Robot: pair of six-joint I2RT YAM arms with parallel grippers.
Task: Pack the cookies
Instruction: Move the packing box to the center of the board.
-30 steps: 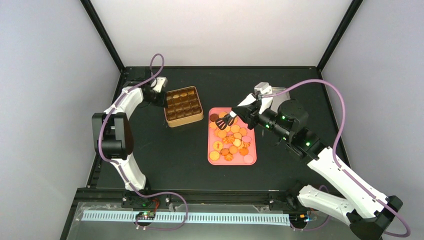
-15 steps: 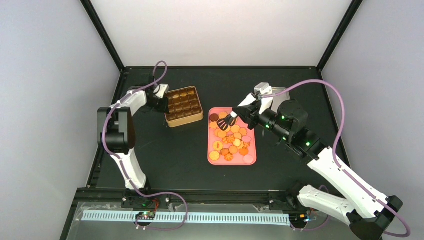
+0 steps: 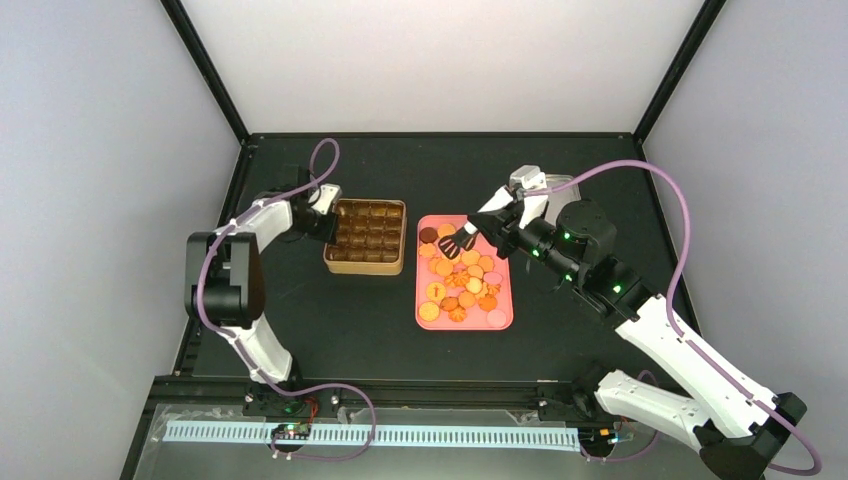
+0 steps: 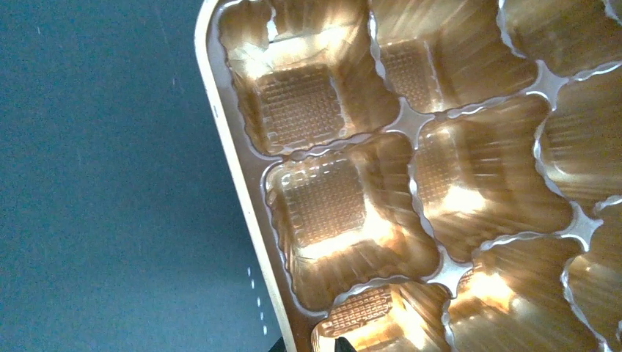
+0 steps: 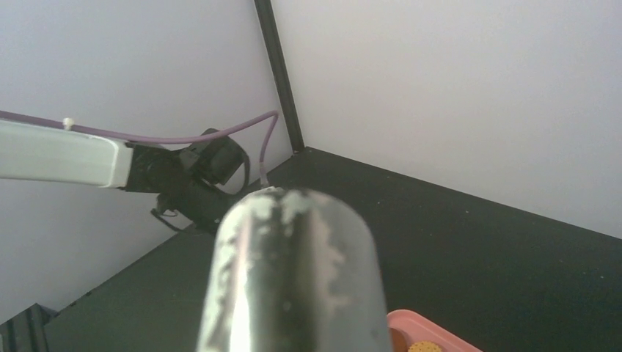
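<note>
**Top view.** The left arm [image 3: 225,275] folds sharply at its elbow and reaches forward and inward, so that the left gripper [image 3: 322,205] sits at the far left corner of the tin [image 3: 365,268]. Whether its jaws are apart or pinching the rim cannot be told. The left wrist view shows the tin's gold rim and its brown fluted compartments [image 4: 323,205].

The right arm [image 3: 650,320] stretches diagonally from the near right corner toward the centre of the table [image 3: 340,320]. The right gripper [image 3: 498,228] is clamped on the metal tongs [image 3: 460,240]. Their dark tips hang over the far end of the pink tray [image 3: 466,326], pointing left and slightly toward the near edge.

The cookies [image 3: 462,280] lie flat in a loose layer on the tray. The spread is longer from far to near, following the tray's long axis. One dark cookie [image 3: 428,235] lies at the far left corner, just beside the tongs' tips.

The tin stands just left of the tray, apart from it and square to it. A flat metal piece [image 3: 562,183] lies behind the right gripper, partly hidden.

**Right wrist view.** The tongs fill the foreground as a blurred grey shaft, with a corner of the tray at the lower edge.
</note>
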